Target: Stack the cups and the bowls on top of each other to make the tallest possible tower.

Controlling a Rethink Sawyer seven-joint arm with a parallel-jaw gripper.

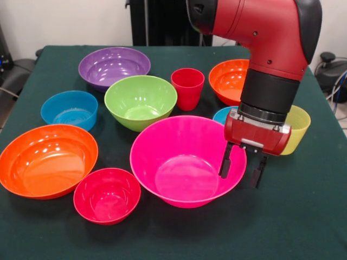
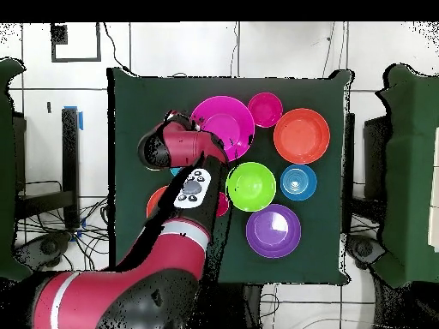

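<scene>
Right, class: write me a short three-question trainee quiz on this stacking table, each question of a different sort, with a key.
1. True or false: the green bowl already sits nested under the large pink bowl.
2. Multiple choice: the gripper hangs over which part of the large pink bowl? A. its rim on the side of the yellow cup B. its centre C. its rim on the side of the small red-pink bowl
3. Fill in: the red cup stands upright between the green bowl and an ______ bowl.

Key: 1 false, every bowl stands apart on the table; 2 A, jaws open astride the rim; 3 orange.
</scene>
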